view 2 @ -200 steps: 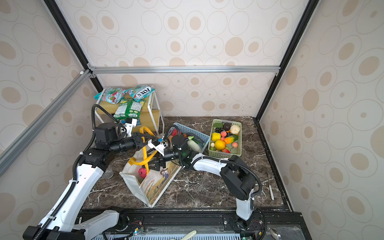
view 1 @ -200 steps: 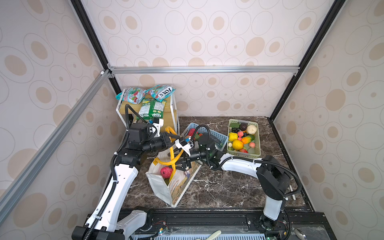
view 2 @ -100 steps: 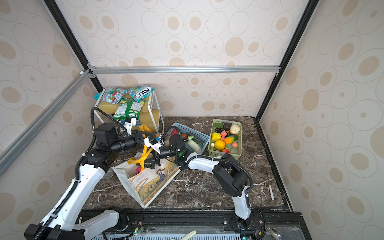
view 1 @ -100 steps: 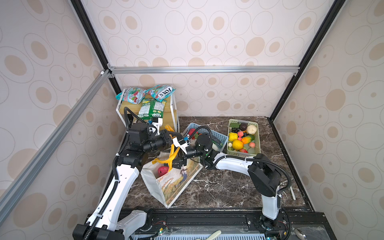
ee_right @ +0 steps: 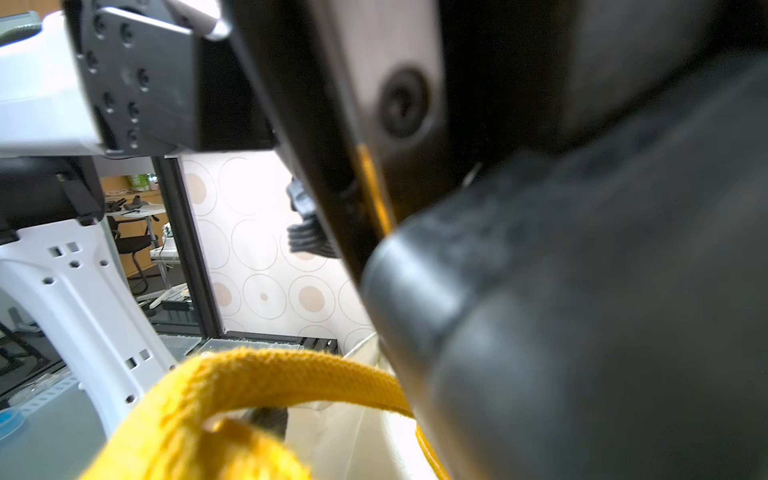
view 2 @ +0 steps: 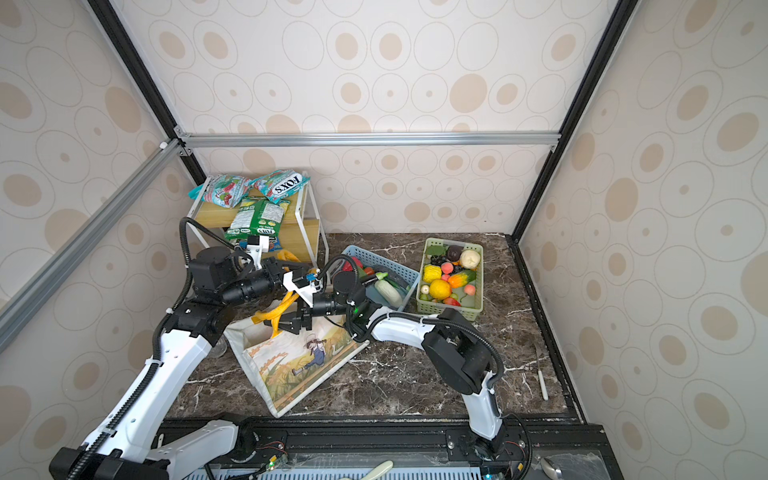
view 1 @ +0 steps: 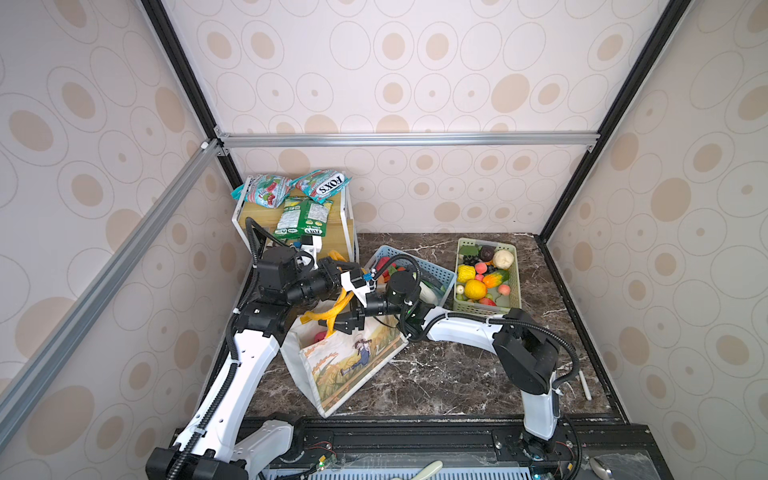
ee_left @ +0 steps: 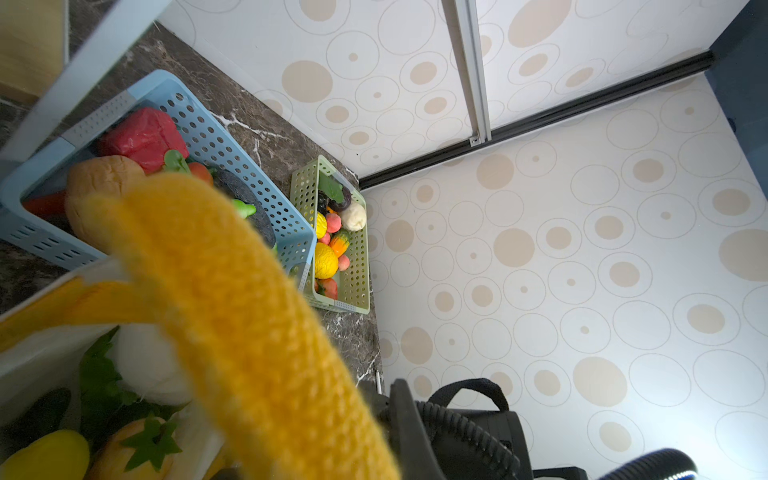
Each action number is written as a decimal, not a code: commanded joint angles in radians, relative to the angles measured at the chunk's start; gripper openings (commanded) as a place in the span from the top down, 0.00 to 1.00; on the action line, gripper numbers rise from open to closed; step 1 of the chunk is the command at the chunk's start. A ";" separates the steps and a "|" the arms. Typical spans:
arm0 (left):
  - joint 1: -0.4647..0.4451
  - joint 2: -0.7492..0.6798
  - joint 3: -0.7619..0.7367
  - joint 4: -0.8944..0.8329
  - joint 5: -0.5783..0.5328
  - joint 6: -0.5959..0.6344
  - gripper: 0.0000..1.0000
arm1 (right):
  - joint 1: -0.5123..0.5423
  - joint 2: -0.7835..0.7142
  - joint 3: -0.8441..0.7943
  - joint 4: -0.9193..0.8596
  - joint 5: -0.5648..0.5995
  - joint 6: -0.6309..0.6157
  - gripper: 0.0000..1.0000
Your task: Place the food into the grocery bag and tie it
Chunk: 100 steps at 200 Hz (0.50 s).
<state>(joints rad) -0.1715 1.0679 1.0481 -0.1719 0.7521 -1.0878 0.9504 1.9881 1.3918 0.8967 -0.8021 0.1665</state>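
Working the tie, as I read it: my left gripper (view 1: 337, 267) is clenched, and the yellow handle (view 1: 338, 305) runs taut from the bag (view 1: 353, 365) up to it, so I take it to be gripping that strap. I hold it high to draw the loop up and open and give the other arm something to thread. That pull also looks to be why the bag leans, with its picture side tipped upward instead of standing square on the counter (view 1: 457, 374).

My right gripper (view 2: 286, 324) is released, jaws spread, just above the bag's mouth and right beside the straps, with nothing in it. It sits there to take the second loop or pass it through the first. In the right wrist view a strap lies under a dark finger, but the view is too blurred to tell whether they touch.

The bag sits toward the front of the counter, by the left arm's base. The left wrist view shows food (ee_left: 137, 449) inside it: an orange piece with a green top, something yellow, something white with leaves. Plenty more remains in the green basket (view 1: 486, 309) at the back right and the blue basket (view 1: 441, 273) beside it.
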 commanded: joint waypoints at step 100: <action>-0.020 -0.010 -0.027 0.251 -0.050 -0.127 1.00 | 0.176 0.127 0.206 0.013 0.113 -0.053 0.46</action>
<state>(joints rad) -0.1368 1.0477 1.0245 -0.0277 0.6071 -1.1557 0.9863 2.0857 1.5394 0.9131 -0.5968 0.1089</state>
